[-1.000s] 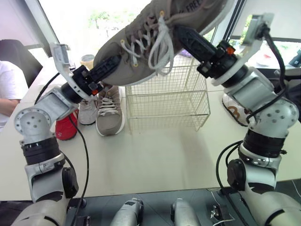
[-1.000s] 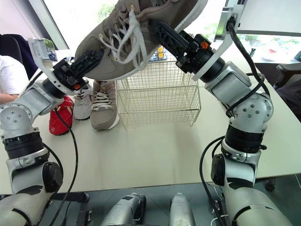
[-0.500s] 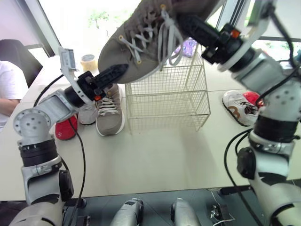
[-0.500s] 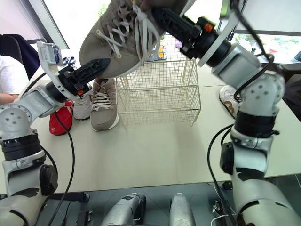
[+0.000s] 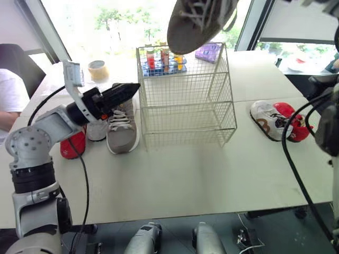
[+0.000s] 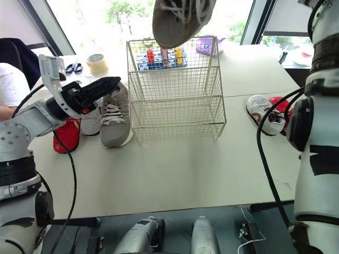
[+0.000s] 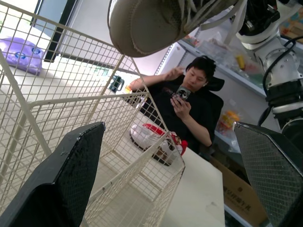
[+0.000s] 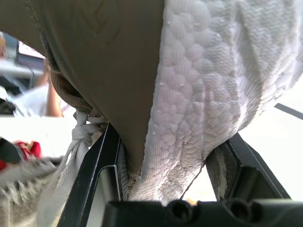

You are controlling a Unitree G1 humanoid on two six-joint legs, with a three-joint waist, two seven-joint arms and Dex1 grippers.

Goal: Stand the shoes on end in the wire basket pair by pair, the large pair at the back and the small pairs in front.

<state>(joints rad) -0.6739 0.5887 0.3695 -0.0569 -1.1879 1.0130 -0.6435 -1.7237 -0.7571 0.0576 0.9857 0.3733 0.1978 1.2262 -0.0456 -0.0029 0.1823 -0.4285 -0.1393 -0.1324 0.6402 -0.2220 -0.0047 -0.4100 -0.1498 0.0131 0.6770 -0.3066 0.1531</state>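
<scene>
Since a second ago the left gripper has let go of the large grey shoe, which now hangs toe-down above the wire basket. Left wrist view: its fingers stand apart. Right wrist view: the right gripper clamps the shoe.

A large shoe hangs toe-down over the back rim of the wire basket (its heel is cut off by the frame edge). The basket stands upright on the table. The left gripper hovers just beside the basket's left wall, above a grey shoe resting sole-down. Left of it lie a white shoe and a red shoe. Well right of the basket, the right white shoe and right red shoe lie touching. Behind the basket are a bottle rack, a purple pouch and a tape roll.
</scene>
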